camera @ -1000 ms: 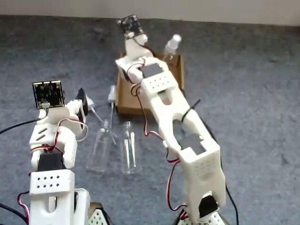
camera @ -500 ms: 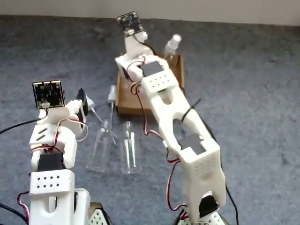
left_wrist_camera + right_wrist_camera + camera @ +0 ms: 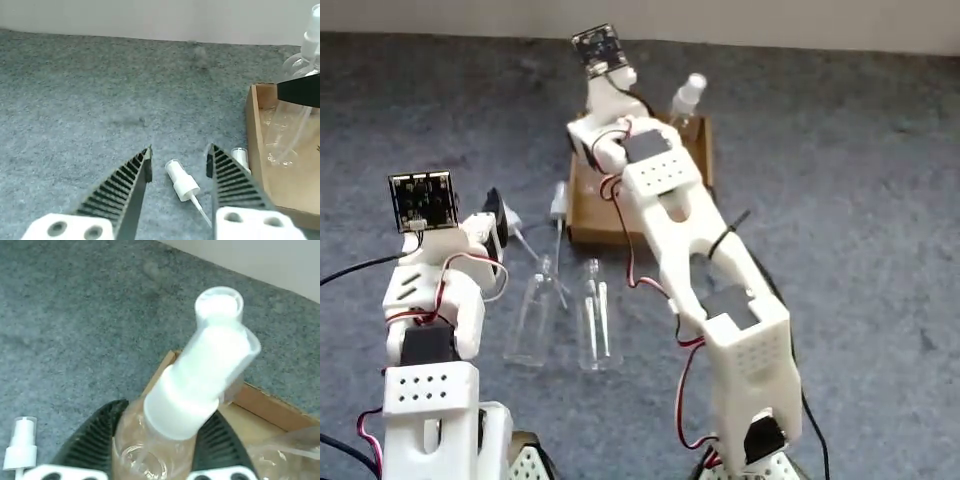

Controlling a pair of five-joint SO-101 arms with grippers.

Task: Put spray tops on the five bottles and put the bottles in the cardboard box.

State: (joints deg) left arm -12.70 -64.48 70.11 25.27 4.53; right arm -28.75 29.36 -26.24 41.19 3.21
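Right pincer [image 3: 157, 440] clamps a capped bottle [image 3: 200, 375] over the box [image 3: 270, 407], while left pincer [image 3: 178, 150] gapes near a spray top [image 3: 182, 182].

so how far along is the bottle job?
Done: unclear, the right arm hides most of the box. In hand: right gripper holds a capped bottle over it. Left: an uncapped bottle, a second bottle and a spare top lie on the carpet; left gripper is open over another top.
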